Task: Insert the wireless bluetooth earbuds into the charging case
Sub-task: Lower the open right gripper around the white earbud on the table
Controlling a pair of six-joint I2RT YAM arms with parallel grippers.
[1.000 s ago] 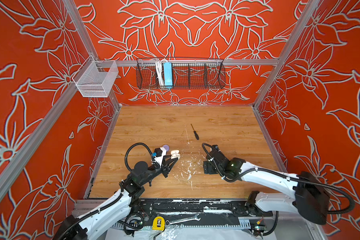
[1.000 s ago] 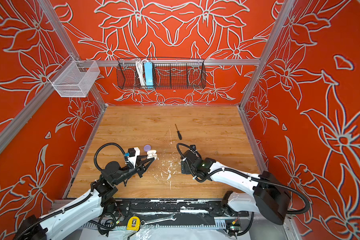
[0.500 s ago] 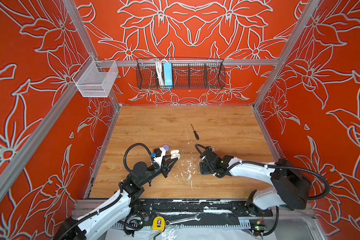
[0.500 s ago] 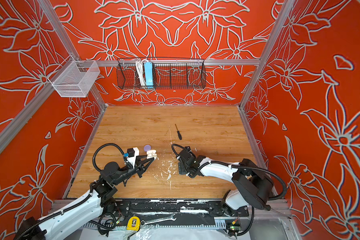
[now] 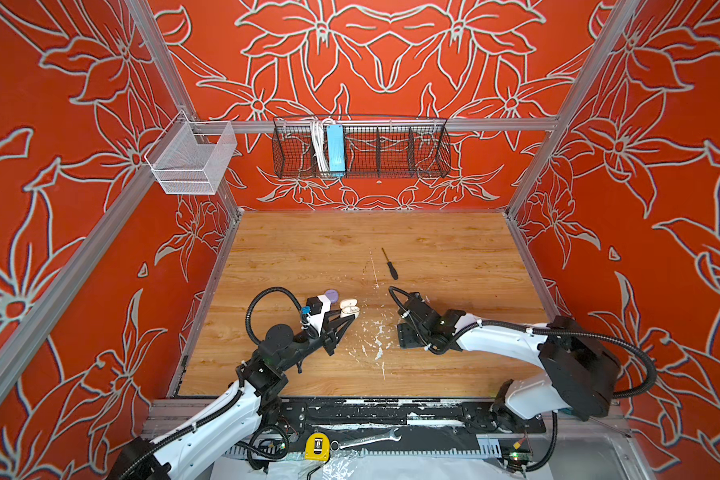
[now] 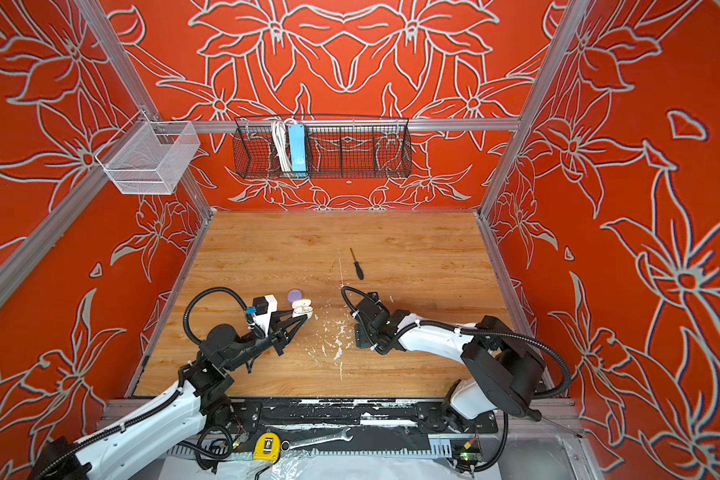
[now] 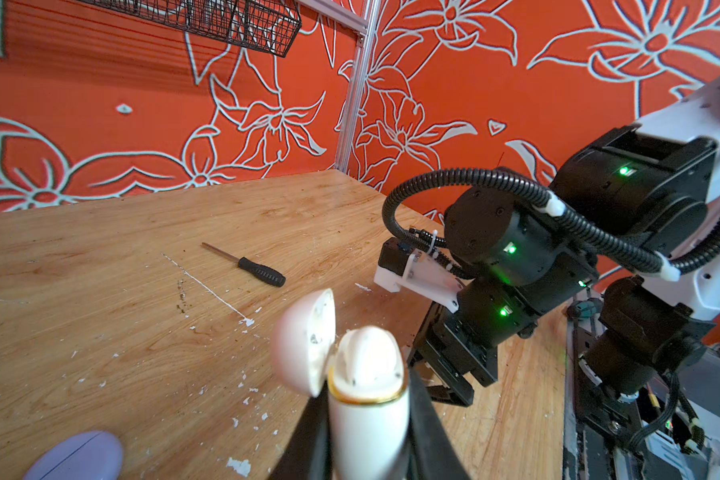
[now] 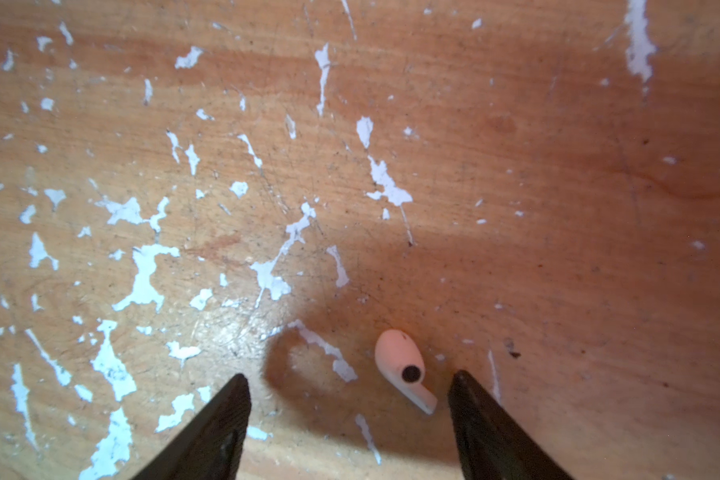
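In both top views the left gripper (image 5: 347, 318) was clamped on a cream-white, rounded plastic charging case (image 5: 348, 308) with its lid open. A closed lavender oval plastic case (image 5: 331, 296) sat just beside it on the scuffed wooden table (image 5: 454, 257). The right gripper (image 5: 406, 337) pointed down at the table, well apart from the charging case, and no earbud could be made out from up there. A slim black-handled screwdriver (image 5: 390, 264) lay farther back.

In the left wrist view the jaws were shut on the charging case's body and the hinged lid (image 7: 304, 340) was swung aside. I could not tell whether a bud already sat inside.

In the right wrist view a tiny cream-white stemmed plastic earbud (image 8: 404, 370) lay flat on the table among white paint flecks (image 8: 142, 274). It lay between the right gripper's spread jaws — nearer one finger, touching neither.

The step in hand looked like the pick-up of this earbud. The next move would call for centring over the bud, closing gently on its rounded body, then lifting and carrying it across — stem first into the held charging case.
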